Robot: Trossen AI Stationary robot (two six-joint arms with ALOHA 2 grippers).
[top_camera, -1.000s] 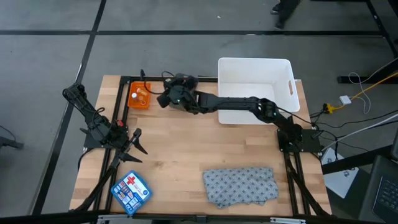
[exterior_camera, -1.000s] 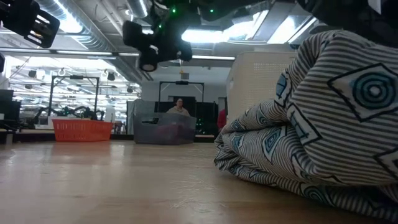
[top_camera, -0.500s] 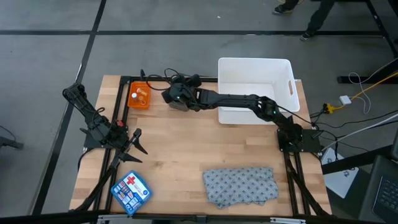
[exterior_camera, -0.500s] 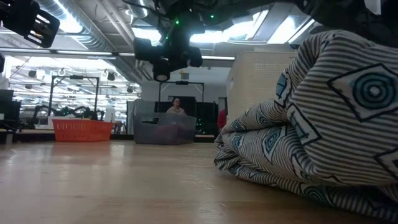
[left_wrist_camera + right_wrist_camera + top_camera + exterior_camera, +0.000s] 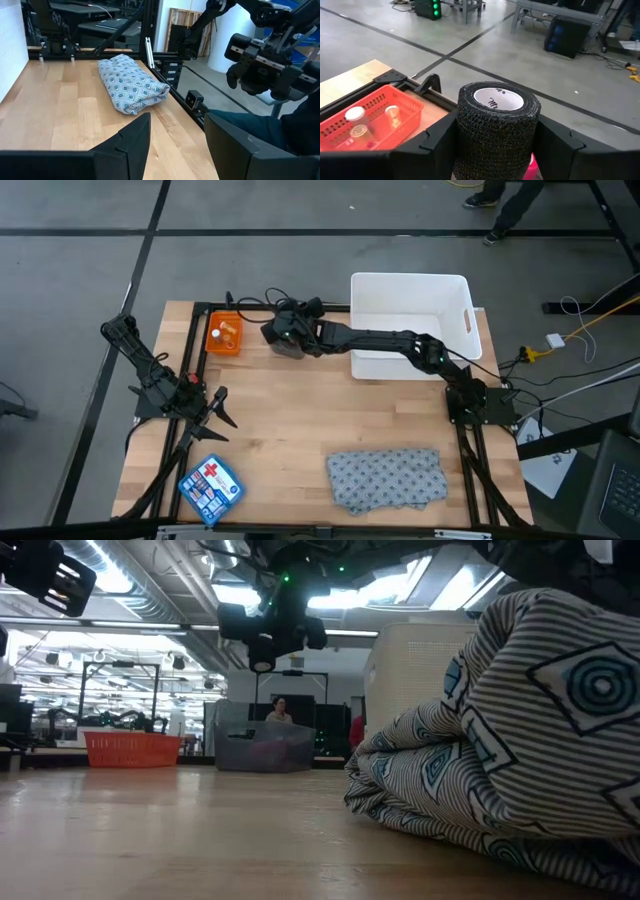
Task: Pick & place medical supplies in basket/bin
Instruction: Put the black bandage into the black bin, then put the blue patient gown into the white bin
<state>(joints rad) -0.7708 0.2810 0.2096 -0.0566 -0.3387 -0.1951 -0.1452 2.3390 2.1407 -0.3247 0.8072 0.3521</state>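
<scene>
Pinching black bandage roll (image 5: 497,130) upright between my right gripper (image 5: 283,338) fingers, raised above table at 12 o'clock, just beside orange basket (image 5: 223,336) holding vials (image 5: 356,116). White bin (image 5: 410,320) at 1 o'clock. Grey patterned cloth (image 5: 386,477) at 5 o'clock. Left gripper (image 5: 175,145) spread, idle at 9 o'clock.

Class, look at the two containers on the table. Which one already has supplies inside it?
The small orange basket at the table's far left corner: small vials lie in it. The large white bin beside the right gripper shows only a bare floor.
</scene>
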